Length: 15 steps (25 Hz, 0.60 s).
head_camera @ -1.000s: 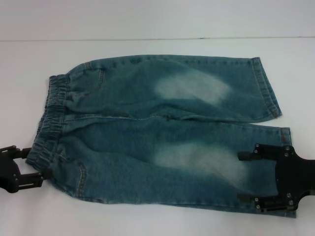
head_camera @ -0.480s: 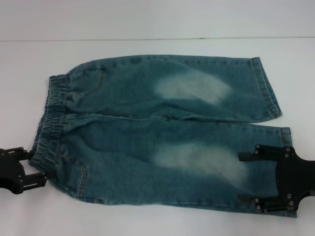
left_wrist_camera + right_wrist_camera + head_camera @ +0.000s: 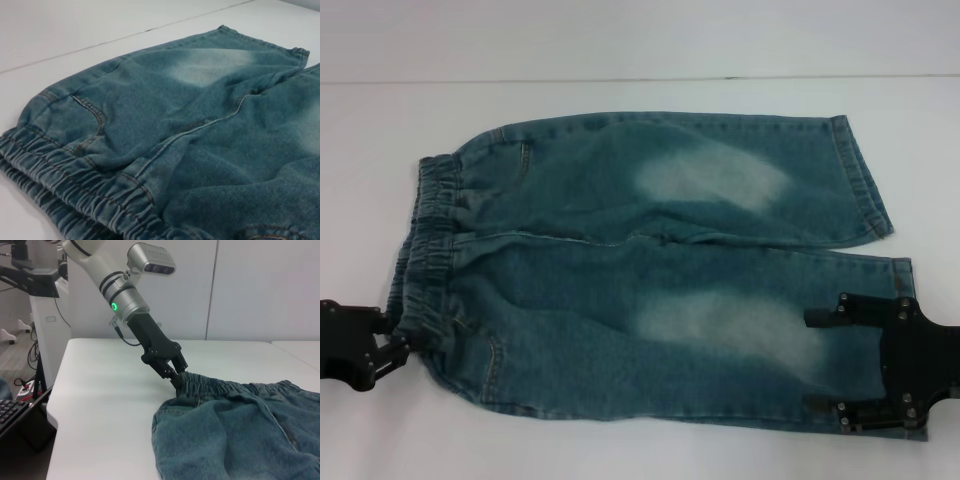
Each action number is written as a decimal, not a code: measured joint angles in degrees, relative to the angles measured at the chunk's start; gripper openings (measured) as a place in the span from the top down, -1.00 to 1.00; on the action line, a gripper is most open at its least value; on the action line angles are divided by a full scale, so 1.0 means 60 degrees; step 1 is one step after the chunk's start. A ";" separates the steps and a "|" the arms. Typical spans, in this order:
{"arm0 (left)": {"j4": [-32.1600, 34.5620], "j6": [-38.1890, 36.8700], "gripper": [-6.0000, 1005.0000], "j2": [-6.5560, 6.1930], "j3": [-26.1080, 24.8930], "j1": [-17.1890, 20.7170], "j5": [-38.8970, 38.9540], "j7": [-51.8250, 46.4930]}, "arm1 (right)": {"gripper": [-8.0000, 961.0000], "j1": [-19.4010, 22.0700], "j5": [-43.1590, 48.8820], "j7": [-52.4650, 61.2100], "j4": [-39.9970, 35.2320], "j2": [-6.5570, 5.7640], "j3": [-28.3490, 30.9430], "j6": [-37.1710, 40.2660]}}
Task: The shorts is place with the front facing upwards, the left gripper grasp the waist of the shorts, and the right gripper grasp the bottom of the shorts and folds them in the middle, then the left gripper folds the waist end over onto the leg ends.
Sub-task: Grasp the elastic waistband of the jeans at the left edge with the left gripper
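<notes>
The shorts lay flat on the white worktop, front up. Our left pincer was closing on the waist of the shorts; our right pincer straddled the near leg's hem, spread wide. We judged both should pinch firmly before lifting together.

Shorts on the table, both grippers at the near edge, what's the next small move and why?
Probably close the right gripper on the bottom of the shorts, since its fingers straddle the near leg hem, apparently open. The left gripper is already closing on the waist of the shorts at its near corner, and the shorts lie flat on the table, unfolded.
</notes>
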<state>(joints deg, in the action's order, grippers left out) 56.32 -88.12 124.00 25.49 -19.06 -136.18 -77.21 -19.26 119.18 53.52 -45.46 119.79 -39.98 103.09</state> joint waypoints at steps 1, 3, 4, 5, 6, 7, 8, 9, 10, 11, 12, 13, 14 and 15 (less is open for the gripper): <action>0.0000 0.0000 0.12 0.0001 0.0000 -0.0002 0.0000 -0.0004 | -0.78 0.0008 0.0000 0.0000 0.0001 0.0000 0.0000 0.0000; 0.0000 -0.0002 0.28 0.0002 -0.0009 -0.0002 0.0010 -0.0021 | -0.78 0.0023 0.0000 0.0016 0.0002 -0.0003 0.0000 0.0007; 0.0000 -0.0007 0.36 0.0001 -0.0017 -0.0003 0.0013 -0.0027 | -0.78 0.0029 0.0000 0.0045 0.0000 -0.0009 0.0000 0.0024; 0.0000 -0.0012 0.44 -0.0002 -0.0036 -0.0008 0.0022 -0.0038 | -0.78 0.0033 0.0002 0.0080 -0.0012 -0.0015 -0.0001 0.0047; 0.0000 -0.0010 0.52 -0.0006 -0.0049 -0.0016 0.0028 -0.0049 | -0.78 0.0034 0.0008 0.0139 -0.0047 -0.0024 -0.0001 0.0088; 0.0000 -0.0005 0.59 -0.0007 -0.0053 -0.0024 0.0036 -0.0056 | -0.78 0.0034 0.0024 0.0211 -0.0085 -0.0032 0.0000 0.0137; -0.0002 -0.0002 0.67 -0.0008 -0.0056 -0.0035 0.0045 -0.0063 | -0.78 0.0039 0.0046 0.0302 -0.0138 -0.0039 -0.0001 0.0201; -0.0013 -0.0020 0.75 -0.0010 -0.0039 -0.0053 0.0050 -0.0061 | -0.78 0.0047 0.0086 0.0457 -0.0248 -0.0050 0.0000 0.0300; -0.0013 -0.0020 0.82 -0.0010 -0.0039 -0.0053 0.0050 -0.0061 | -0.78 0.0054 0.0130 0.0575 -0.0342 -0.0053 -0.0001 0.0367; -0.0013 -0.0035 0.90 -0.0011 -0.0026 -0.0059 0.0051 -0.0056 | -0.78 0.0064 0.0219 0.0790 -0.0559 -0.0061 0.0003 0.0479; -0.0013 -0.0052 0.90 -0.0015 -0.0016 -0.0072 0.0052 -0.0056 | -0.78 0.0083 0.0325 0.1014 -0.0783 -0.0063 0.0047 0.0583; -0.0013 -0.0058 0.90 -0.0018 -0.0011 -0.0082 0.0052 -0.0056 | -0.78 0.0099 0.0465 0.1293 -0.1080 -0.0069 0.0126 0.0714; -0.0013 -0.0073 0.89 -0.0021 -0.0007 -0.0089 0.0052 -0.0056 | -0.78 0.0113 0.0606 0.1592 -0.1360 -0.0083 0.0237 0.0841; -0.0013 -0.0084 0.89 -0.0024 -0.0004 -0.0093 0.0053 -0.0048 | -0.78 0.0125 0.0766 0.1896 -0.1705 -0.0091 0.0385 0.1016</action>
<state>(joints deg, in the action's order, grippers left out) 56.24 -88.62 123.86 25.47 -19.62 -135.87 -77.50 -18.51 123.78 64.90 -55.70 119.25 -37.68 109.18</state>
